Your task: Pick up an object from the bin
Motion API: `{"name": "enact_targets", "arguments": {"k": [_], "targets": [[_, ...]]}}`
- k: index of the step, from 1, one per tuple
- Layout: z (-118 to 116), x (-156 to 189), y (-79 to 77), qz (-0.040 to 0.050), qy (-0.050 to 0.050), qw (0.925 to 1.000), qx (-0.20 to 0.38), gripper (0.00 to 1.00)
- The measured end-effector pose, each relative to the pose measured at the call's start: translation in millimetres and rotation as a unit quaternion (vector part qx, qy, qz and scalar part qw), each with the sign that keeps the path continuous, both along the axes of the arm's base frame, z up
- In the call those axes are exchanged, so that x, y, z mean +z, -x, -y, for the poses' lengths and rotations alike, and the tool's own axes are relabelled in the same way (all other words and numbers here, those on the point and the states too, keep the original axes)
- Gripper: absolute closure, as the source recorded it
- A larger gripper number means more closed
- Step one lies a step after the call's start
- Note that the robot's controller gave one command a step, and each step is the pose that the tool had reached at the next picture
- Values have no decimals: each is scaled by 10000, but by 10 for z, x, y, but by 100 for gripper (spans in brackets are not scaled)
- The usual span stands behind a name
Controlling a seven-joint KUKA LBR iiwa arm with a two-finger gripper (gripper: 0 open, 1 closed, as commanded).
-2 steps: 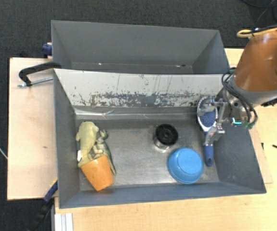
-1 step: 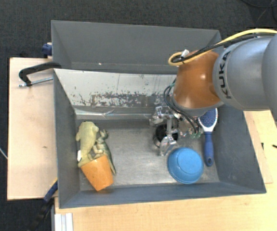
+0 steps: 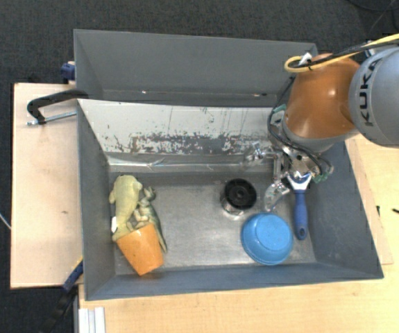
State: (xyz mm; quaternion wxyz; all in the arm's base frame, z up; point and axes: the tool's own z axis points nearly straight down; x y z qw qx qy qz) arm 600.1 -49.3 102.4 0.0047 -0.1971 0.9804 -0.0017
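At the near left of the bin (image 3: 91,207), an orange cup (image 3: 142,252) lies on its side against a pale green toy figure (image 3: 128,198), well apart from the work area. At the near right sits a blue bowl (image 3: 267,238), and just to its right lies a blue-handled tool (image 3: 300,214). The tool's long axis runs near to far, with the handle end nearest and the pale head farthest. The gripper (image 3: 286,179) hangs at that head end, so the tool extends from it toward the near side. Whether the gripper is open or closed, or has the head in its grasp, cannot be told. A black round item (image 3: 239,193) sits just left of the gripper. Clearance is judged tight: the bowl crowds the handle on the left and the right wall (image 3: 348,207) slopes up close by. Open floor lies in the middle, and the far wall (image 3: 185,127) stands beyond.
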Motion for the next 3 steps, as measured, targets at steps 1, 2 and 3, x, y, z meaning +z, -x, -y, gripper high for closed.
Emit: {"name": "enact_targets", "arguments": {"k": [1, 2, 3], "targets": [[-302, 97, 16, -7, -18, 9999, 146, 0], [-290, -285, 46, -41, -21, 9976, -687, 0], [-295, -268, 36, -39, -18, 9976, -688, 0]]}}
